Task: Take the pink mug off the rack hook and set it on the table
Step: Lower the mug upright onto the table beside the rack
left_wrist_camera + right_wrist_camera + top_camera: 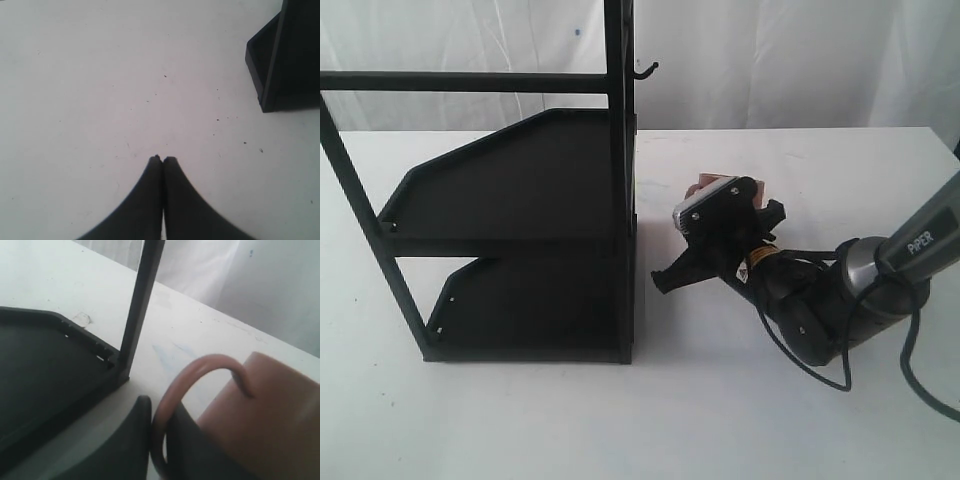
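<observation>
Right pincer (160, 409) clamped on pink mug (260, 415) at handle (200, 365) | mug held beside rack (520, 200) | left pincer (162, 159) closed above worktop (100, 75)

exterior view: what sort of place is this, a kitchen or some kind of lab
Most likely a robot test bench, not a kitchen: a plain white table, a white cloth backdrop, and a robot arm beside a lone black rack.

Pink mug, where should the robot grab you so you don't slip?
By the loop handle. It sticks out from the round body of the pink mug and is thin, so it probably fits between the fingers. Come from the handle side, as the right pincer does: one finger outside the loop, one inside.
</observation>
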`<state>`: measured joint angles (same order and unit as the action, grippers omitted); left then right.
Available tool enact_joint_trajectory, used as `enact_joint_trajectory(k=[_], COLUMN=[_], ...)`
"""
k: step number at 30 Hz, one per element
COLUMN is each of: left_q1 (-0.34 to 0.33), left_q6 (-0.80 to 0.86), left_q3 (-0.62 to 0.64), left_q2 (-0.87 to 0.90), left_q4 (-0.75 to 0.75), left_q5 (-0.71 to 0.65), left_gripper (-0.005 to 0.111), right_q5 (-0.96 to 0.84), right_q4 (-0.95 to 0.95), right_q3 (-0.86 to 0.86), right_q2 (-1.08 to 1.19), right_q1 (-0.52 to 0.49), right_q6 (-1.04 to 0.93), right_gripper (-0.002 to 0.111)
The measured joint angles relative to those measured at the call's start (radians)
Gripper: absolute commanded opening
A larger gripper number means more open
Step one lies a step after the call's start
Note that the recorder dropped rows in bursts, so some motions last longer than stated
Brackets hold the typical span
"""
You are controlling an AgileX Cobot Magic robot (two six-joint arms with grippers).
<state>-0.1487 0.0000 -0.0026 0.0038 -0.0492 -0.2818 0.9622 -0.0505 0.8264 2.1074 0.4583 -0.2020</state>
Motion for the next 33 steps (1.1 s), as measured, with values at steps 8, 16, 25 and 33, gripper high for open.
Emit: enact_joint_trajectory(k=[8, 16, 25, 33], left_q1=[0.000, 0.000, 0.000, 0.000], left_q6=[0.000, 0.000, 0.000, 0.000], left_q3=[0.000, 0.000, 0.000, 0.000], left_q2=[0.000, 0.000, 0.000, 0.000], left_q4=[0.000, 0.000, 0.000, 0.000], left_q5=[0.000, 0.000, 0.000, 0.000], left_gripper=[0.000, 0.000, 0.000, 0.000], right_q5=[0.024, 0.045, 0.030, 0.030], right_q4=[-0.036, -0.040, -0.044, -0.044], right_q3=[0.029, 0.039, 0.039, 0.039], right_q2=[0.058, 0.073, 0.083, 0.083], right_q1=[0.000, 0.000, 0.000, 0.000], right_q6=[-0.006, -0.008, -0.003, -0.003], right_gripper=[0.000, 0.014, 0.024, 0.024])
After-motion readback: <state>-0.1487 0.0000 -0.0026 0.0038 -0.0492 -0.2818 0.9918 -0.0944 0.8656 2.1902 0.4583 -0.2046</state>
